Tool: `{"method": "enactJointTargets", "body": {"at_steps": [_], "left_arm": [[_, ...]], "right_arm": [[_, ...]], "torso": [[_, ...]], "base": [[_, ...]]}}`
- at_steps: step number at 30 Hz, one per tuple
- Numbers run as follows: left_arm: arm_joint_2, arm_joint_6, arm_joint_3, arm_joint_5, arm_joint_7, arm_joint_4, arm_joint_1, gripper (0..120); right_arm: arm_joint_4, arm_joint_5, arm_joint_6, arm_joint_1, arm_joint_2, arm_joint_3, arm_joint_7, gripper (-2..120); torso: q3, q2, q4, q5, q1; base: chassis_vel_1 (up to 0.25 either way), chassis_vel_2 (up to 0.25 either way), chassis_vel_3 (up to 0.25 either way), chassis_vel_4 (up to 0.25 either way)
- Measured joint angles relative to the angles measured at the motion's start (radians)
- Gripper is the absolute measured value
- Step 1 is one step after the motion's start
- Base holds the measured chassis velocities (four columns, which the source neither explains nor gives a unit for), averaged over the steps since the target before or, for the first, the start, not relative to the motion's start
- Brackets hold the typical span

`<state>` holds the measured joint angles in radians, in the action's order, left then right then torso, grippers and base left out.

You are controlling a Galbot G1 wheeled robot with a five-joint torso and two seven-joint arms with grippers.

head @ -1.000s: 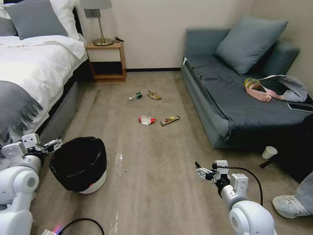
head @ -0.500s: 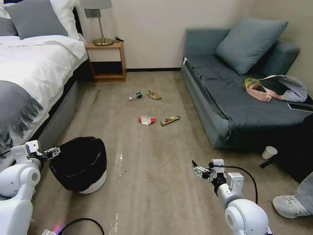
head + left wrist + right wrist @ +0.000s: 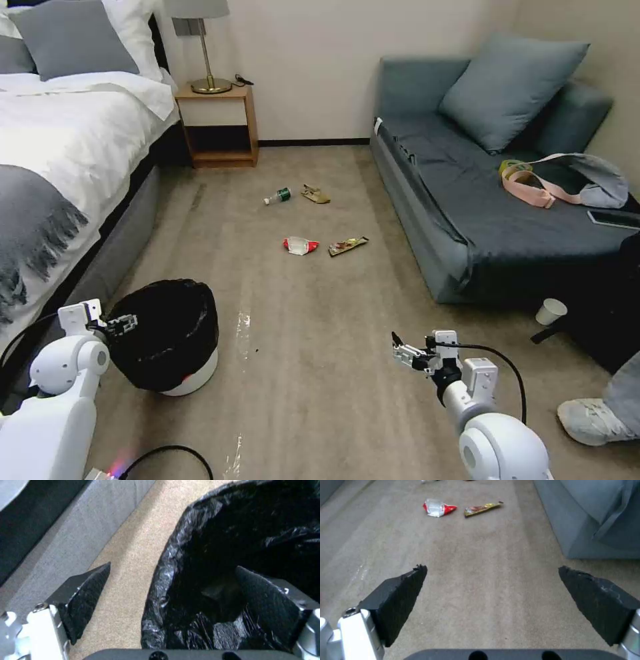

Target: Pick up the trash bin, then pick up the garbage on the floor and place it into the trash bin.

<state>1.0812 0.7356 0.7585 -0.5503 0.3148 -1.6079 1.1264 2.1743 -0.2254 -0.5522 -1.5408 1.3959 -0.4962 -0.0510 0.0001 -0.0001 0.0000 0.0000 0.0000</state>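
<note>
Black wrinkled plastic lines the bin [image 3: 167, 333], which stands upright on the carpet [image 3: 320, 373] on its white base rim, near the foot of the bed [image 3: 60, 167]. The left gripper [image 3: 123, 325] is at the bin's rim on the bed side. In the left wrist view its jaws are spread wide and straddle the rim [image 3: 166, 580]: one finger [image 3: 85, 597] is outside over carpet, the other [image 3: 266, 602] is inside the liner. Nothing is clamped between them, and whether either pad touches the plastic cannot be told.

The right gripper [image 3: 405, 352] hangs over bare carpet to the right of the bin, well apart from it. Its jaws are also wide apart and hold nothing, with only carpet showing between the pads in the right wrist view.

Four pieces of garbage lie on the floor farther ahead, between bed and sofa [image 3: 480, 200]. A clear bottle [image 3: 277, 196] with a green label lies on its side, with a tan wrapper [image 3: 315, 195] just beside it. Closer to the robot lie a red-and-white packet [image 3: 300, 245] and a gold-brown wrapper [image 3: 347, 246], near each other but apart. Any print on the label or the wrappers is too small to read.

A white paper cup [image 3: 551, 311] lies by the sofa's front corner.
</note>
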Motion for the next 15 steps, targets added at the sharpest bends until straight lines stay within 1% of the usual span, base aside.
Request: {"method": "enactJointTargets", "body": {"at_steps": [8, 9, 10, 11, 12, 13, 14, 15], "left_arm": [[0.002, 0.0, -0.002, 0.004, -0.002, 0.001, 0.003, 100], [0.002, 0.0, -0.005, -0.01, -0.01, 0.001, 0.008, 91], [0.002, 0.0, -0.006, -0.018, -0.014, 0.002, 0.012, 86], [0.002, 0.0, -0.006, -0.018, -0.014, 0.002, 0.012, 86], [0.002, 0.0, -0.006, -0.023, -0.017, 0.004, 0.014, 80], [0.002, 0.0, -0.006, -0.024, -0.018, 0.004, 0.015, 80], [0.002, 0.0, -0.005, -0.029, -0.022, 0.007, 0.019, 72], [0.002, 0.0, -0.005, -0.029, -0.022, 0.007, 0.019, 72]], "right_arm": [[0.002, -0.002, 0.0, -0.002, -0.001, 0.005, -0.001, 100], [0.011, -0.007, 0.001, -0.006, -0.005, 0.01, -0.002, 100], [0.017, -0.016, 0.001, -0.002, -0.008, 0.007, -0.003, 100], [0.017, -0.016, 0.001, -0.002, -0.008, 0.007, -0.003, 100], [0.024, -0.027, 0.001, 0.002, -0.011, 0.0, -0.003, 100], [0.026, -0.03, 0.0, 0.003, -0.012, -0.002, -0.004, 100], [0.035, -0.044, -0.004, 0.003, -0.016, -0.01, -0.004, 100], [0.035, -0.044, -0.004, 0.003, -0.016, -0.01, -0.004, 100]], "torso": [[0.0, 0.0, 0.0, 0.0, 0.0], [0.0, 0.0, 0.0, 0.0001, 0.0], [0.0, 0.0, 0.0, 0.0, 0.0], [0.0, 0.0, 0.0, 0.0, 0.0], [0.0, 0.0, 0.0, 0.0001, 0.0], [0.0, 0.0, 0.0, 0.0001, 0.0], [0.0, 0.0, 0.0, 0.0, 0.0], [0.0, 0.0, 0.0, 0.0, 0.0]], "base": [[0.0, 0.0, 0.0, 0.0], [0.0, 0.0, 0.0, 0.0], [0.0, 0.0, 0.0, 0.0], [0.0, 0.0, 0.0, 0.0], [0.0, 0.0, 0.0, 0.0], [0.0, 0.0, 0.0, 0.0], [0.0, 0.0, 0.0, 0.0], [0.0, 0.0, 0.0, 0.0]]}}
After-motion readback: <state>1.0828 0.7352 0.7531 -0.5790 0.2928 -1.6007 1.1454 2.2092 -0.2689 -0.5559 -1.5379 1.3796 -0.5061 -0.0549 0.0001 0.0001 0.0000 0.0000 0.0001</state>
